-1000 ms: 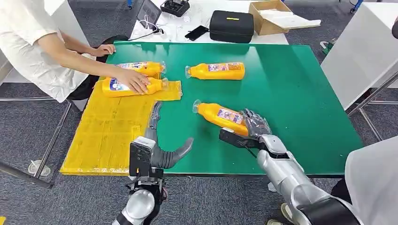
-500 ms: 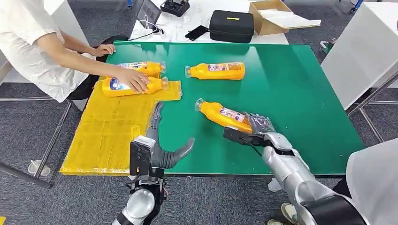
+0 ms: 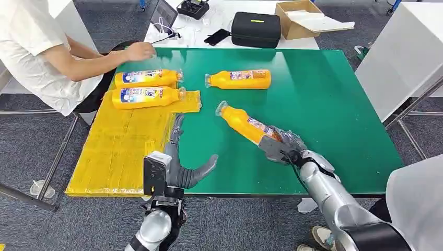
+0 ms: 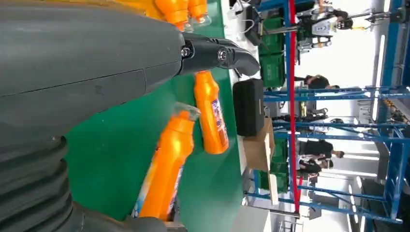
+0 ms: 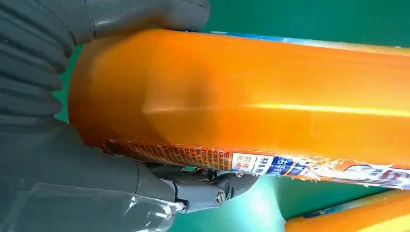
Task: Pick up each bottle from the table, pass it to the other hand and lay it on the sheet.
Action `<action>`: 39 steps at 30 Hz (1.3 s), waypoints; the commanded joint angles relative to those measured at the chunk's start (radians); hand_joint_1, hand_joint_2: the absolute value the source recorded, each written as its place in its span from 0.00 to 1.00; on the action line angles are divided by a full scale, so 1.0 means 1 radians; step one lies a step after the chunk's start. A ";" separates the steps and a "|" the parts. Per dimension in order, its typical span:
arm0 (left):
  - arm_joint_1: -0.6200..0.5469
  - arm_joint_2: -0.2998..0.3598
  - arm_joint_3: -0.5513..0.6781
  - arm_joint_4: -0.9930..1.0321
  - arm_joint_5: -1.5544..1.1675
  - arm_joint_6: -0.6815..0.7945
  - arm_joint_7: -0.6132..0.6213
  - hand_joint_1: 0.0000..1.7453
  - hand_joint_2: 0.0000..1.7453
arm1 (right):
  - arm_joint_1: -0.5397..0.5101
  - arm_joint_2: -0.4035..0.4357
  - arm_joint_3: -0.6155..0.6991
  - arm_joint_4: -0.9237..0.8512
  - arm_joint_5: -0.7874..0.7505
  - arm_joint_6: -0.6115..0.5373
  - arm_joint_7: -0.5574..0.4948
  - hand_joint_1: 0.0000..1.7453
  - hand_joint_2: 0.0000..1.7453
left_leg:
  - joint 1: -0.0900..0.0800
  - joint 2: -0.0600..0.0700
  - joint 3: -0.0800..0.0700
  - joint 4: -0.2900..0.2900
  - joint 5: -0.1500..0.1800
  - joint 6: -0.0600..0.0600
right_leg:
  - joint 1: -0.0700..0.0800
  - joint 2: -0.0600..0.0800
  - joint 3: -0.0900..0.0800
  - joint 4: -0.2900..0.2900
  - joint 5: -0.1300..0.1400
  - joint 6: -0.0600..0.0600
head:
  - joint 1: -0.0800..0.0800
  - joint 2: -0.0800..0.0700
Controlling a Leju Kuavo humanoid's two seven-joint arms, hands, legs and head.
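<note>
My right hand (image 3: 282,145) grips the base end of an orange bottle (image 3: 243,124), cap pointing away toward the table's middle; the right wrist view shows fingers (image 5: 203,186) and thumb wrapped round the bottle (image 5: 251,104). My left hand (image 3: 180,159) is open above the table's near edge, beside the yellow sheet (image 3: 120,146), fingers spread. A second orange bottle (image 3: 239,79) lies on the green table (image 3: 324,94) farther back. Two more bottles (image 3: 148,96) lie side by side at the sheet's far end. In the left wrist view the held bottle (image 4: 167,166) and the far one (image 4: 212,113) show.
A person sits at the table's far left, one hand (image 3: 140,50) on the far left corner. Behind the table stand a black case (image 3: 256,30), a cardboard box (image 3: 305,16) and a phone (image 3: 218,36). A white cabinet (image 3: 405,57) stands to the right.
My right hand has closed round the bottle's base and swung it, so its cap points farther away. The person's hand left the bottle on the sheet and drew back to the corner.
</note>
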 commanded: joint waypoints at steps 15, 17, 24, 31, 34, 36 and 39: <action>0.112 0.083 0.051 0.052 0.201 -0.148 0.067 0.00 1.00 | 0.361 0.065 -0.097 -0.552 -0.341 -0.064 -0.170 1.00 1.00 | 0.000 -0.001 -0.002 -0.002 -0.001 0.000 | 0.001 -0.001 0.000 -0.001 -0.001 -0.002 | 0.000 0.000; 0.112 0.083 0.051 0.052 0.201 -0.148 0.067 0.00 1.00 | 0.361 0.065 -0.097 -0.552 -0.341 -0.064 -0.170 1.00 1.00 | 0.000 -0.001 -0.002 -0.002 -0.001 0.000 | 0.001 -0.001 0.000 -0.001 -0.001 -0.002 | 0.000 0.000; 0.084 0.079 0.100 0.030 0.275 -0.205 0.099 0.00 1.00 | 0.393 0.112 -0.031 -0.614 -0.347 -0.081 -0.188 1.00 1.00 | 0.001 -0.002 -0.009 0.000 -0.002 0.000 | 0.001 -0.001 -0.005 0.000 -0.004 0.000 | 0.001 0.000; 0.053 0.069 0.135 0.031 0.331 -0.236 0.121 0.00 1.00 | 0.382 0.141 0.018 -0.591 -0.345 -0.101 -0.210 1.00 1.00 | 0.000 -0.001 -0.009 0.000 -0.002 0.001 | 0.001 0.000 -0.007 0.001 -0.004 0.000 | 0.000 0.000; 0.055 0.069 0.135 0.032 0.330 -0.236 0.120 0.00 1.00 | 0.383 0.139 0.018 -0.591 -0.345 -0.101 -0.210 1.00 1.00 | 0.000 -0.001 -0.010 -0.001 -0.002 0.001 | 0.000 0.000 -0.007 0.000 -0.003 0.000 | 0.000 0.000; 0.056 0.069 0.134 0.033 0.330 -0.236 0.120 0.00 1.00 | 0.382 0.137 0.017 -0.591 -0.345 -0.101 -0.210 1.00 1.00 | 0.000 -0.002 -0.009 0.000 -0.002 0.001 | 0.000 -0.001 -0.006 0.000 -0.004 0.000 | 0.000 0.000; 0.056 0.069 0.134 0.033 0.330 -0.236 0.120 0.00 1.00 | 0.382 0.137 0.017 -0.591 -0.345 -0.101 -0.210 1.00 1.00 | 0.000 -0.002 -0.009 0.000 -0.002 0.001 | 0.000 -0.001 -0.006 0.001 -0.004 0.000 | 0.000 0.000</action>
